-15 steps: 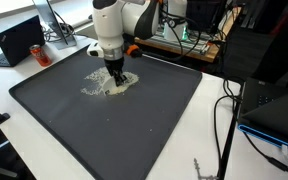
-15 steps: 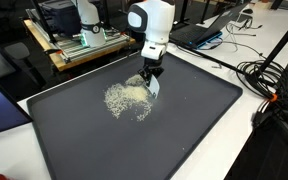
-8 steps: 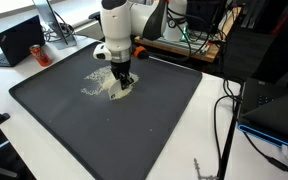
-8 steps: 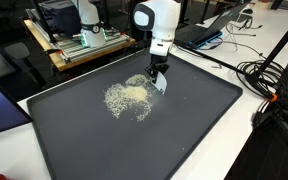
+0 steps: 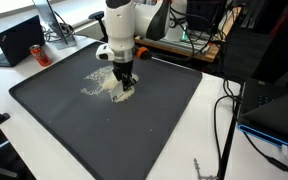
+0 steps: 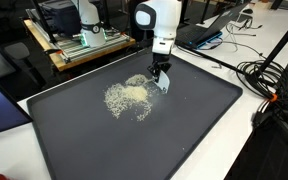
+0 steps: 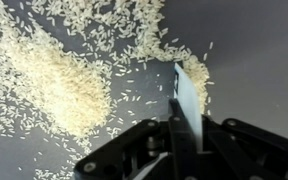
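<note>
The black two-finger gripper [image 7: 184, 128] is clamped tight on a thin white flat card [image 7: 189, 92], which sticks out past the fingertips with its long axis running straight on from the fingers, down toward the wide dark grey flat tray [image 6: 199, 125]. The heap of pale loose rice grains [image 7: 56, 85] lies mostly to one side of the card: in the wrist view the thick of the heap sits to the left of the blade, and only a thin scatter of single grains [image 7: 134, 100] lies between heap and card. Beyond the card, on the side away from the heap, the tray surface is nearly bare, apart from a small cluster just beside the card's tip.

In both exterior views the gripper [image 5: 124, 86] hangs upright at the edge of the heap [image 5: 101, 84], not over its middle (the card's tip is low among the fringe grains, though whether it touches the tray I cannot tell). The card shows nearly edge-on in the wrist view, so its broad face appears turned toward the heap
</note>
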Controlling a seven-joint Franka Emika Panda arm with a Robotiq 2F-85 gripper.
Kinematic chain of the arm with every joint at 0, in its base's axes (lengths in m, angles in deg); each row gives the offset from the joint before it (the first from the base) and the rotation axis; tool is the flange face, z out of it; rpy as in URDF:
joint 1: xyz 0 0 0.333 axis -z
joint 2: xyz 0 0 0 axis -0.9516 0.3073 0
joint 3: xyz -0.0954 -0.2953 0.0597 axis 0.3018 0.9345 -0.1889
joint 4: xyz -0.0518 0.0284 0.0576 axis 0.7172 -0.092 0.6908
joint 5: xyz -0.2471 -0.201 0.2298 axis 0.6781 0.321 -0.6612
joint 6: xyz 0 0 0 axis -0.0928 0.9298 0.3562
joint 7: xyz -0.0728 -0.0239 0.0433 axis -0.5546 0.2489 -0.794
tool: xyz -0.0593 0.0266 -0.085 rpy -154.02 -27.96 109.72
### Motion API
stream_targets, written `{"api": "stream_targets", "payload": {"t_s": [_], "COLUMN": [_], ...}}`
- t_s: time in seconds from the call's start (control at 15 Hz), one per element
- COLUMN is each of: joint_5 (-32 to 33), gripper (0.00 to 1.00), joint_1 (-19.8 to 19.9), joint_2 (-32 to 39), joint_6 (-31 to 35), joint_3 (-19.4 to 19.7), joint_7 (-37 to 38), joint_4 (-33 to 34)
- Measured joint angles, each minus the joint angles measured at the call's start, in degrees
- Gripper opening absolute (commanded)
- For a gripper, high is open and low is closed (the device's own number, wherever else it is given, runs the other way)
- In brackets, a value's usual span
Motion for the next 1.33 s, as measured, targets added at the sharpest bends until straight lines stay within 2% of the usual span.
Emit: {"api": "stream_targets", "payload": {"t_s": [0.27, 0.47, 0.73, 1.0, 1.33], "joint_5": [0.81, 5.39, 20.09, 37.7, 50.51], "gripper": [0.01, 0.01, 0.01, 0.01, 0.01], "joint_1": [0.4, 0.07, -3.7, -6.94, -10.45], "joint_2": [-2.18, -6.28, -12.71, -19.21, -26.23], "joint_6": [0.33, 0.92, 1.6, 2.16, 4.0], "joint_3": [3.65, 6.38, 9.23, 8.89, 8.36], "joint_7": [0.0, 1.0, 8.0, 18.14, 21.81], "joint_4": [-1.35, -4.1, -8.48, -12.56, -18.07]}}
